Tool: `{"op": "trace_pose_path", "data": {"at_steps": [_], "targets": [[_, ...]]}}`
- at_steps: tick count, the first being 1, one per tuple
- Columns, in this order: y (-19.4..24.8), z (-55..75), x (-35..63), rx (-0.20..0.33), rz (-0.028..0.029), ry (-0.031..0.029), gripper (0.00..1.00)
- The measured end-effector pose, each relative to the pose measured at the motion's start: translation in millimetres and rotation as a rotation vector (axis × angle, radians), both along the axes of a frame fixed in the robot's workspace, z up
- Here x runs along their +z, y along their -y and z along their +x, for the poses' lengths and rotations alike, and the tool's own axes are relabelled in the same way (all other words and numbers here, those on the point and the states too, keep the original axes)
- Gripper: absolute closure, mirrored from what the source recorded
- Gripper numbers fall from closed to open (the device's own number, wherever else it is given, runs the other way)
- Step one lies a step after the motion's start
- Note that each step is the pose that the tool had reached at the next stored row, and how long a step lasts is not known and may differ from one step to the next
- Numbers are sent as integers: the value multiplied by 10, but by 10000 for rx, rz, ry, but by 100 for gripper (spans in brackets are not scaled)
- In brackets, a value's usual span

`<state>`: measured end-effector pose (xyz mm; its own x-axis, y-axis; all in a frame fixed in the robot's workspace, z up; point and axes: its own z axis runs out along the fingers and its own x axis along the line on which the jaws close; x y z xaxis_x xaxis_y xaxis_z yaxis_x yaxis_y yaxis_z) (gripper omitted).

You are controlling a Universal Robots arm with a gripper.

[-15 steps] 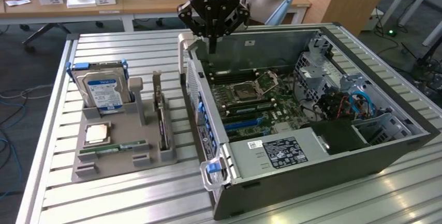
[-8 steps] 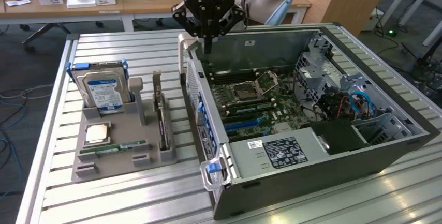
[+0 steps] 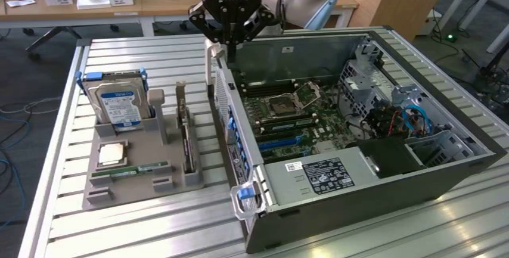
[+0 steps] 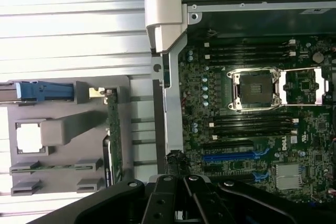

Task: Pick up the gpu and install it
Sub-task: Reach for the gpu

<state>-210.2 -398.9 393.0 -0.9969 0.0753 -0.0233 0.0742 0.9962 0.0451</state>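
On the slatted metal worktop (image 3: pixel 143 49), one grey tray (image 3: pixel 127 189) and one open computer case (image 3: pixel 358 210) are seen side by side, the tray on the exterior view's left. In the tray four parts can be counted. One hard drive (image 3: pixel 119 100) with a blue-white label is stood upright at the far end, and one processor chip (image 3: pixel 111 152) is laid flat. One narrow green memory stick (image 3: pixel 131 168) is stood on its long edge in front of the chip. One gpu (image 3: pixel 188 142) is stood on its long edge in a slot along the side of the tray nearest the case. In the wrist view the gpu (image 4: pixel 111 140) is seen edge-on in that same slot, untouched. Inside the case, one motherboard (image 3: pixel 294 115) with one open processor socket (image 3: pixel 280 104) is exposed. One labelled power supply (image 3: pixel 322 174) is seated at the near end. One hand (image 3: pixel 230 48) is seen, hung over the case wall that faces the tray, near its far corner. Its fingers are brought fully together and nothing is held between them. Whether the tips are touching the wall cannot be told. The hand is kept apart from the gpu, which is left in the tray.
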Motion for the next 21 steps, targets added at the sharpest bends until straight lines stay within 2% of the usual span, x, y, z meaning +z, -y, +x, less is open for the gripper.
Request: {"op": "trace_pose_path", "data": {"at_steps": [21], "targets": [[0, -283, -1, -1, 0, 0, 89]]}}
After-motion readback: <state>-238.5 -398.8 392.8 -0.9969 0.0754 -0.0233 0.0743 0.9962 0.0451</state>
